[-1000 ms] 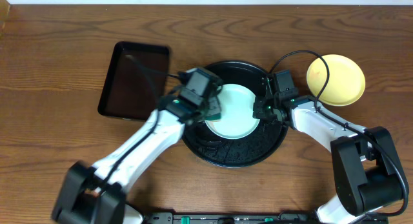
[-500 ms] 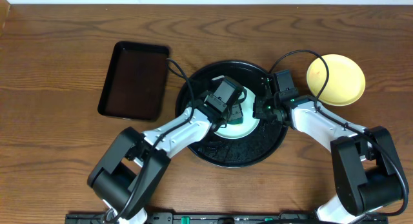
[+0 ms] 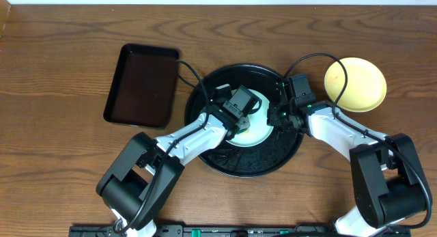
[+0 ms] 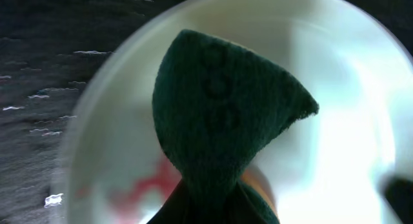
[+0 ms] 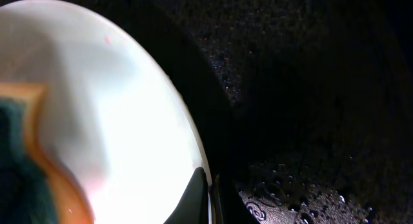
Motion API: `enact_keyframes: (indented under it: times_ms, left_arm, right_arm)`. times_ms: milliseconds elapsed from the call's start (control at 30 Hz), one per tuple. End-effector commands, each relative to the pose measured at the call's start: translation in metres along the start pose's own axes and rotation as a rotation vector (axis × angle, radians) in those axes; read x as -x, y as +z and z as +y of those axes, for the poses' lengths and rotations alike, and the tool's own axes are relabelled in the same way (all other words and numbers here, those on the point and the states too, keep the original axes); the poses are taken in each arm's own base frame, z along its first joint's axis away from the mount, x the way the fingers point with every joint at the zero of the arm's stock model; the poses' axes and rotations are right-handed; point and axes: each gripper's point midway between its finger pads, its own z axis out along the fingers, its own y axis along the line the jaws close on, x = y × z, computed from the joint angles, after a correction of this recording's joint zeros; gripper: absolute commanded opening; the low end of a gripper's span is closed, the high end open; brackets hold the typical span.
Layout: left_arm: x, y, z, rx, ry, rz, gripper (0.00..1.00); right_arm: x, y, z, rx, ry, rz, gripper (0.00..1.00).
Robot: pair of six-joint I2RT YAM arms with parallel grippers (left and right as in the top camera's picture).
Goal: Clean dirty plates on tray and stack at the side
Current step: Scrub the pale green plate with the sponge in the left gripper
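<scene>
A pale mint-blue plate (image 3: 259,131) lies on the large round black tray (image 3: 249,162). My left gripper (image 3: 237,121) is over the plate, shut on a dark green sponge (image 4: 226,114) with an orange underside. The sponge presses on the plate (image 4: 348,140), where red smears (image 4: 151,185) show. My right gripper (image 3: 276,117) is shut on the plate's right rim (image 5: 200,166), one finger on each side of it. The plate (image 5: 116,108) fills the left of the right wrist view, with the sponge (image 5: 19,166) at its edge. A pale yellow plate (image 3: 355,84) lies on the table to the right of the tray.
A smaller rectangular black tray (image 3: 142,85) sits on the wooden table to the left of the round tray. Black cables run over the round tray's back rim. The tray floor (image 5: 310,88) is wet and speckled.
My left gripper moved right from the plate's left edge onto the plate with the sponge, then shifted slightly. The right gripper and plate have stayed still.
</scene>
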Motion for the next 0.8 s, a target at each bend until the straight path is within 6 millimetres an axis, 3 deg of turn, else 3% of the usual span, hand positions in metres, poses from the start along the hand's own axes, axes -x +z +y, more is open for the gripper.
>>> enact_keyframes:
  times_ms: [0,100,367,433,633,767]
  left_arm:
    - [0.02,0.006,0.056,0.261,0.033,-0.138,0.08]
    - [0.033,-0.002,0.052,0.28,0.08,-0.165,0.08]
    - [0.063,-0.028,0.014,0.177,0.118,-0.231,0.08]
    - [0.062,-0.029,-0.001,0.104,0.104,-0.215,0.09]
    - [0.042,-0.022,-0.072,-0.258,-0.05,-0.055,0.09]
    - [0.039,-0.013,-0.075,-0.269,-0.113,-0.033,0.09]
  right_arm:
    - [-0.014,0.012,-0.003,-0.013,-0.017,0.052,0.02]
    - [-0.014,0.012,-0.003,-0.013,-0.016,0.052,0.02]
    - [-0.015,0.012,-0.003,-0.015,-0.016,0.055,0.01]
    - [-0.015,0.012,-0.003,-0.014,-0.016,0.055,0.02]
    - [-0.015,0.012,-0.003,-0.014,-0.016,0.055,0.01]
    - [-0.015,0.012,-0.003,-0.015,-0.016,0.056,0.01]
